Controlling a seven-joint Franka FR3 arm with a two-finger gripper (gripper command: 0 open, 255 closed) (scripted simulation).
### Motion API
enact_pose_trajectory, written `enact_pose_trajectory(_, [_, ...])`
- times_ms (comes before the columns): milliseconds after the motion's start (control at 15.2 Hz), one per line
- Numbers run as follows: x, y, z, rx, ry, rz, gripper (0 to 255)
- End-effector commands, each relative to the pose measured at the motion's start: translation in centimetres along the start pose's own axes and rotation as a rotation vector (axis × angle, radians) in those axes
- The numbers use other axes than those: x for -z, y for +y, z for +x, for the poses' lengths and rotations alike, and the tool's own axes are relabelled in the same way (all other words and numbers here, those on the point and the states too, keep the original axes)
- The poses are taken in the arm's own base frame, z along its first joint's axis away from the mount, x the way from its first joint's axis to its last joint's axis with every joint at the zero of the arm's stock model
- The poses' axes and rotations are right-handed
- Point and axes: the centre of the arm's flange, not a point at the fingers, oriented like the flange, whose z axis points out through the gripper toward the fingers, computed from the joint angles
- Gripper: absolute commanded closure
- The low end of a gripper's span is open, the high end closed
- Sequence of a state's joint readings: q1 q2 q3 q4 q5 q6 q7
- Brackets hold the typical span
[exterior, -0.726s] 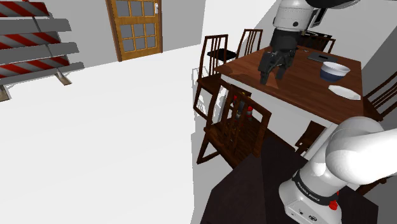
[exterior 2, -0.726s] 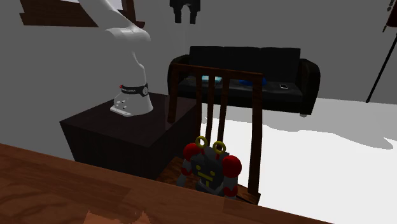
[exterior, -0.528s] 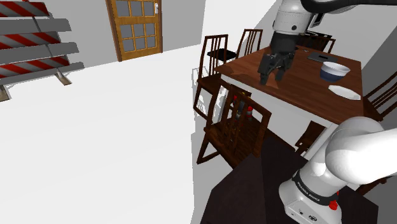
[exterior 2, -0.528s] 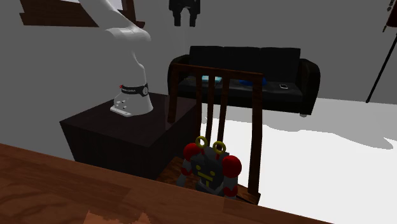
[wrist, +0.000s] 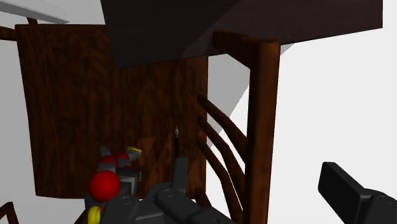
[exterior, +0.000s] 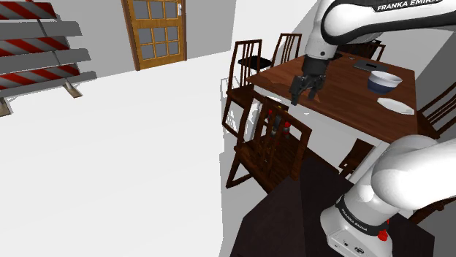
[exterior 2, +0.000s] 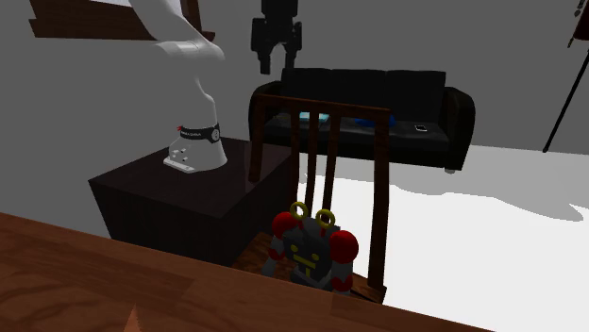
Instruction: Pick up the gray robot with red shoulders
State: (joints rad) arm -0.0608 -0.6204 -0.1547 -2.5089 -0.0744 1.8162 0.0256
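The toy robot (exterior 2: pixel 311 251) is grey with red shoulders, a yellow face and two yellow rings on its head. It stands on the seat of a dark wooden chair (exterior: pixel 272 150), just behind the slatted chair back (exterior 2: pixel 326 156). In the shoulder view the robot (exterior: pixel 278 121) shows through the slats. My black gripper (exterior: pixel 303 90) hangs open above the table's edge, higher than the chair and apart from the toy. The second exterior view has the gripper (exterior 2: pixel 276 45) high above the chair back. Seen from the wrist, the robot (wrist: pixel 111 183) lies beyond the left finger (wrist: pixel 167 202), with a chair post (wrist: pixel 261 127) between the fingers.
The brown table (exterior: pixel 343 98) carries a blue bowl (exterior: pixel 384 79), a white dish (exterior: pixel 395 105) and a flat dark item (exterior: pixel 365 64). More chairs (exterior: pixel 248 58) ring the table. A black sofa (exterior 2: pixel 396 108) stands behind; a door (exterior: pixel 155 31) and a striped barrier (exterior: pixel 36 51) are far off.
The gripper has dropped lower and shifted towards the shoulder view's left, from over the table to its edge above the chair. The toy has not moved.
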Motion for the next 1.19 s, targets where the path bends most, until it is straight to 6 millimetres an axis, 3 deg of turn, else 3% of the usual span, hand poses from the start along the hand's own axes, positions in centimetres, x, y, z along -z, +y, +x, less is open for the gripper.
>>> enact_pose_trajectory(0, [-1.8,1.4,1.1,-0.008,0.006,0.005,0])
enact_pose_trajectory(1122, [-16.1,15.4,11.8,-0.077,0.032,0.053,0])
